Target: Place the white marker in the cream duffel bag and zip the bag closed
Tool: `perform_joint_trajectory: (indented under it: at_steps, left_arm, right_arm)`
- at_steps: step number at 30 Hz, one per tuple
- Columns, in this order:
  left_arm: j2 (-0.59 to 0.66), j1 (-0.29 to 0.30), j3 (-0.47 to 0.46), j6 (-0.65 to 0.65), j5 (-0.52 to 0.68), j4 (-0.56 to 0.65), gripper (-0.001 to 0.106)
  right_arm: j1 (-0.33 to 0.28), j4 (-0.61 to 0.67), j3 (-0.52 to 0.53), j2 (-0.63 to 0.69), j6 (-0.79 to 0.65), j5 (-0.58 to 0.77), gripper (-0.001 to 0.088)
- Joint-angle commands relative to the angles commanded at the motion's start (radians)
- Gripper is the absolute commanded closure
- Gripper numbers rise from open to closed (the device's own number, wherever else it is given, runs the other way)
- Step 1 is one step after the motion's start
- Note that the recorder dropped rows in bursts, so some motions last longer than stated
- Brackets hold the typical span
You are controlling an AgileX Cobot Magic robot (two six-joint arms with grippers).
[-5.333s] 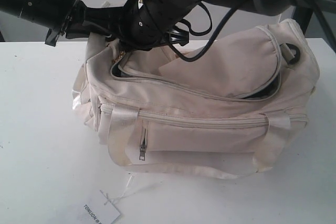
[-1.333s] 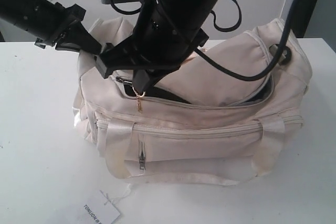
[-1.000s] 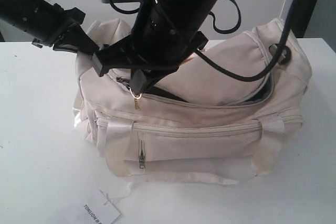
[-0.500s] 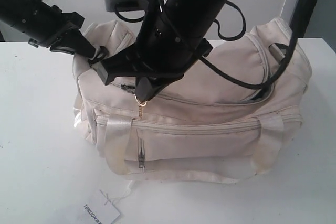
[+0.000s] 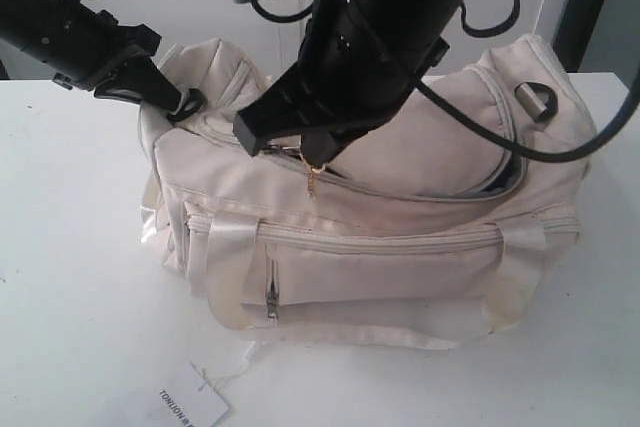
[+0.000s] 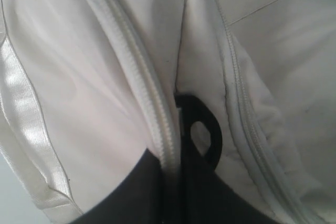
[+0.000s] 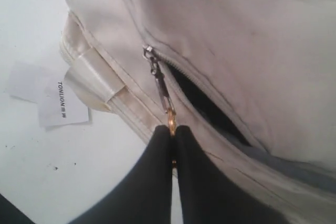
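Note:
The cream duffel bag (image 5: 400, 247) lies on the white table, and the white marker is hidden. My right gripper (image 5: 318, 155) hangs over the bag's top, shut on the gold zipper pull (image 7: 169, 116). The pull's chain runs back to the slider (image 7: 149, 52). Past the slider the top zipper still gapes, with dark lining showing (image 7: 205, 103) (image 5: 505, 175). My left gripper (image 5: 186, 103) is at the bag's left end. There it is shut on the bag's zipper tape (image 6: 157, 114), right beside a black ring (image 6: 203, 129).
A flat white paper tag (image 5: 192, 407) (image 7: 62, 103) with black lettering lies on the table in front of the bag, tied on by a thin string. A second black ring (image 5: 537, 99) sits on the bag's right end. The table's far edge meets a pale wall.
My right gripper has drawn the zipper pull to the right along the top of the bag, and the gap at the left end has shut behind it. The left gripper has turned a little.

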Motion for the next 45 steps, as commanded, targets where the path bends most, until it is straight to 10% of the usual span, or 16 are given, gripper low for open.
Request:
perform_joint_trajectory:
  at_steps: [7,26,37,45]
  left_arm:
    - [0.0,0.0,0.0,0.0,0.008,0.06,0.105]
    - [0.0,0.0,0.0,0.0,0.004,0.052,0.105]
    - [0.0,0.0,0.0,-0.012,0.004,0.052,0.052]
    - [-0.041,0.0,0.0,-0.057,0.013,0.052,0.042]
  right_arm:
    - [0.0,-0.212,0.012,-0.042,0.105,0.0,0.0868]
    - [0.0,-0.026,0.012,-0.008,0.102,0.0,0.0868]
    - [0.0,-0.026,0.012,-0.008,0.102,0.0,0.0868]
    - [0.0,-0.026,0.012,-0.008,0.102,0.0,0.0868]
